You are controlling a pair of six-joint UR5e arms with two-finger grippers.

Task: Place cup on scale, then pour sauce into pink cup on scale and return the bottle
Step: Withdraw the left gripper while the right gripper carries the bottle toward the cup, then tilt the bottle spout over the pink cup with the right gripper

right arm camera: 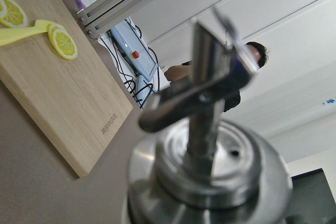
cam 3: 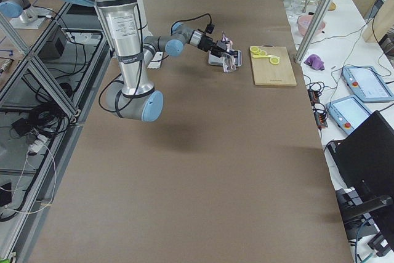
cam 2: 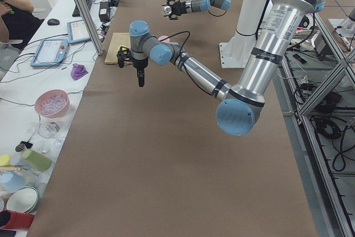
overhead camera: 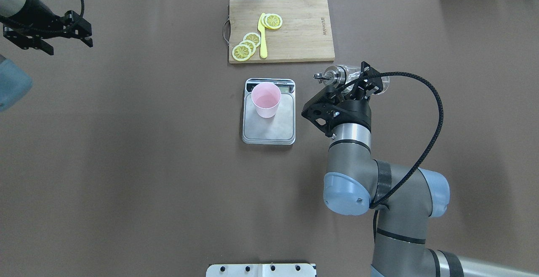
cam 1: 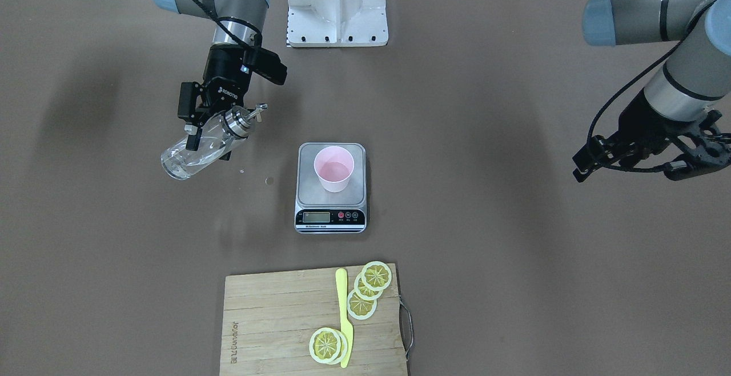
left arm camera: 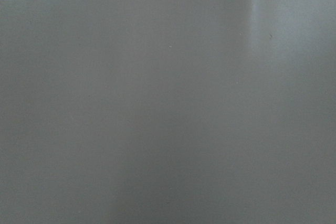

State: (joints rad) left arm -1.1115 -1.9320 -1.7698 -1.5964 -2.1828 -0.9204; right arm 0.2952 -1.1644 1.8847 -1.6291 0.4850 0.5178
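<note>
The pink cup [cam 1: 334, 168] [overhead camera: 265, 99] stands upright on the steel platform of the scale [cam 1: 331, 196] [overhead camera: 269, 131], and a little clear sauce shows inside it. My right gripper [cam 1: 199, 131] [overhead camera: 358, 84] is shut on the clear glass bottle [cam 1: 194, 158] [overhead camera: 342, 72]. It holds the bottle tilted in the air beside the scale, spout toward the cup and higher than the base. The metal pourer cap [right arm camera: 210, 145] fills the right wrist view. My left gripper [cam 1: 634, 162] [overhead camera: 48, 37] hangs open and empty, far off to the side. The left wrist view shows only bare table.
A wooden cutting board [cam 1: 274, 324] [overhead camera: 303, 33] with lemon slices [cam 1: 374, 279] and a yellow knife [cam 1: 344, 316] lies beyond the scale. Small droplets [cam 1: 269, 181] dot the table between bottle and scale. The white robot base plate [cam 1: 337, 16] stands at the near edge.
</note>
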